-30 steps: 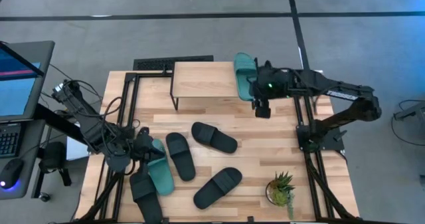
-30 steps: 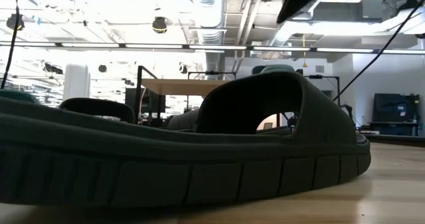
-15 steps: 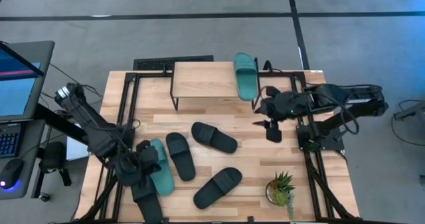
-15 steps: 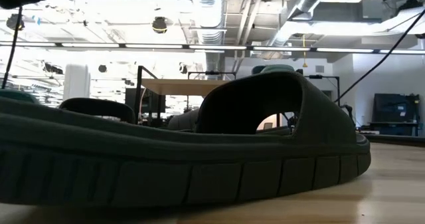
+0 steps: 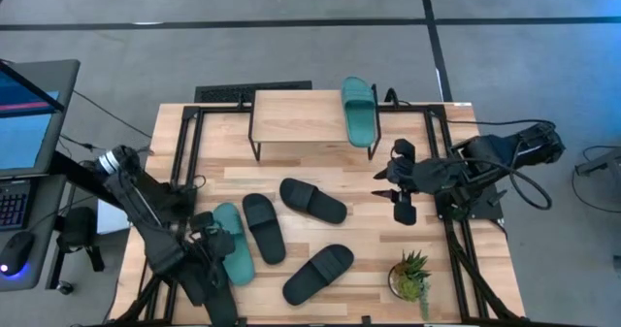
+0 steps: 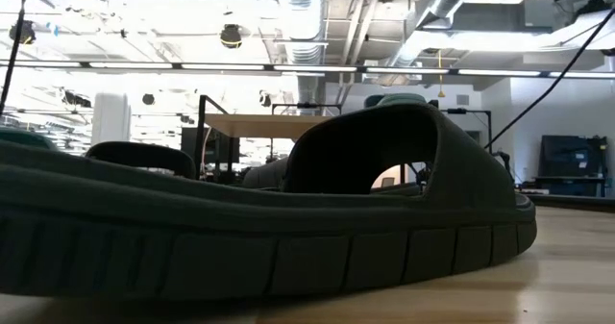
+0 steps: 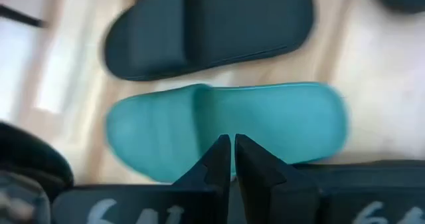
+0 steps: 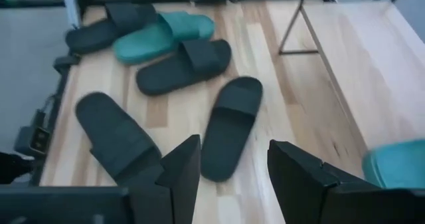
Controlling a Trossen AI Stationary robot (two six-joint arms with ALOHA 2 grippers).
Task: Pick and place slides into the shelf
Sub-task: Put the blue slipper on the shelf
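Shelf (image 5: 296,119) top mostly bare; only a teal slide (image 5: 359,111) at its right end. Bench (image 5: 388,240) centre cluttered: three black slides (image 5: 312,200) (image 5: 263,227) (image 5: 318,274) lie spread w/ narrow gaps between. Left front corner tight: second teal slide (image 5: 233,242) and a black one (image 5: 209,280) just beside it, left end effector (image 5: 208,266), fingers together, over them. Open strip betw. shelf and slides. Right end effector (image 5: 398,191), fingers spread, over bare bench. Potted plant (image 5: 411,277) blocks right front corner.
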